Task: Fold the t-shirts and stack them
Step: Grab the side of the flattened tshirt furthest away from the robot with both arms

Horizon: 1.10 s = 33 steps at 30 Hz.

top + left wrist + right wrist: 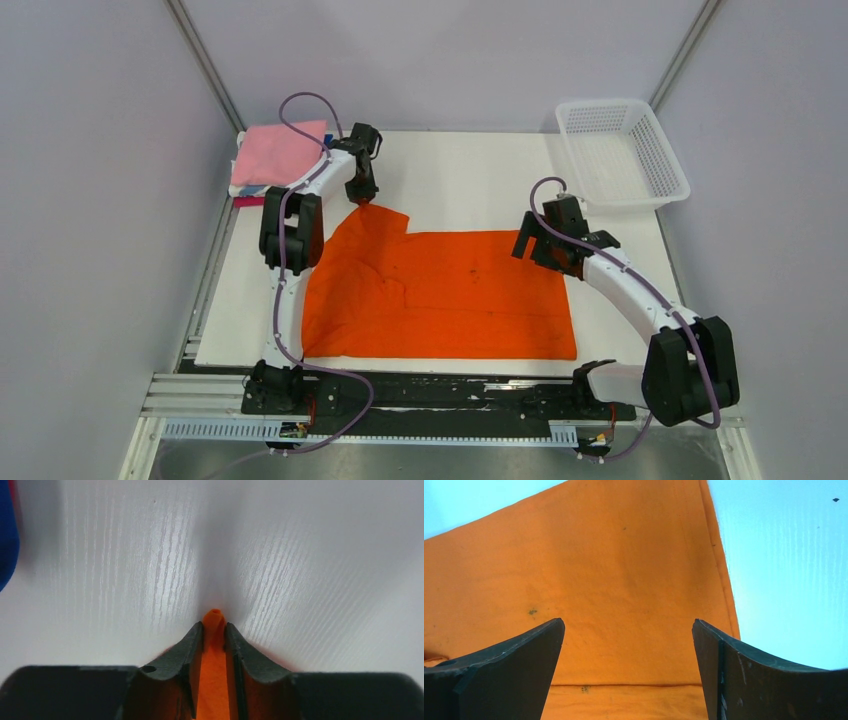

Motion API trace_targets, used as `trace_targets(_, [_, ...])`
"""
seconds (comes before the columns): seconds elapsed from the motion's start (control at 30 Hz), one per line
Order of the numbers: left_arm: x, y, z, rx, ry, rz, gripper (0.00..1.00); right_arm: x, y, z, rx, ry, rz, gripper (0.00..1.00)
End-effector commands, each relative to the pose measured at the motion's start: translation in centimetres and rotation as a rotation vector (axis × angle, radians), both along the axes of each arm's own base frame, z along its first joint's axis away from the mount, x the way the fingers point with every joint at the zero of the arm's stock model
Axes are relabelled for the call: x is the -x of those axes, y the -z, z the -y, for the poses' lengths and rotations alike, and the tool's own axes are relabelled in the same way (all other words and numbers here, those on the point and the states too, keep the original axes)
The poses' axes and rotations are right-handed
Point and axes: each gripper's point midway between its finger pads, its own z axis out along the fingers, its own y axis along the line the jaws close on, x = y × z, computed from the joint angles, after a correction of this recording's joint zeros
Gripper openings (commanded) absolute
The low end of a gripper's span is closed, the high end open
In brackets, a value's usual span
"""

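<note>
— Your left gripper (364, 198), first entry: what has it got?
— Clenched on a pinch of the orange t-shirt (450, 290); on your left wrist view a narrow fold of orange cloth stands between the two fingers (186, 650) and pokes out past their tips; the pinch is at the shirt's far left corner.
— And your right gripper (556, 262)?
— Released; jaws wide apart, nothing between them; it hangs over the shirt's right part, near the hemmed edge, with bare table (470, 170) beside that edge.
— Where does the shirt lie?
— Spread on the white table between your two arms; some creases on its left half; tiny dark specks on the cloth.
— Anything else to log?
— Folded stack (280, 160) at the far left corner, pink on top, with white, blue and magenta edges under it; white mesh basket (662, 150) at the far right corner, apart from the shirt.
</note>
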Motion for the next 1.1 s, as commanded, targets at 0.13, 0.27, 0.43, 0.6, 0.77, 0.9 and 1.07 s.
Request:
trace_targets(0.13, [1.1, -1.8, 0.6, 0.036, 0.019, -0.009, 0.01, -2.5, -1.1, 1.8, 0.049, 0.102, 0.056, 1.0])
trace_targets(0.27, [1.2, -2.7, 0.9, 0.04, 0.033, 0.01, 0.0, -4.7, -1.4, 2.7, 0.1, 0.166, 0.067, 1.0])
trace_targets(0.43, [1.6, -4.8, 1.7, 0.041, 0.063, 0.061, 0.0, -8.3, -1.5, 3.6, 0.139, 0.237, 0.053, 0.98])
trace_targets(0.6, [2.4, -6.7, 2.0, 0.039, 0.073, 0.097, 0.0, -11.7, 0.0, 4.2, 0.239, 0.251, -0.001, 0.9])
trace_targets(0.77, [3.6, -7.5, 1.9, 0.033, 0.078, 0.114, 0.0, -14.2, 2.3, 4.1, 0.284, 0.251, -0.056, 0.79])
trace_targets(0.9, [4.6, -8.1, 2.0, 0.038, 0.092, 0.13, 0.0, -14.6, 4.0, 4.0, 0.316, 0.228, -0.123, 0.71])
trace_targets(1.07, [5.7, -8.9, 1.9, 0.042, 0.102, 0.148, 0.0, -13.4, 5.1, 4.5, 0.339, 0.25, -0.168, 0.67])
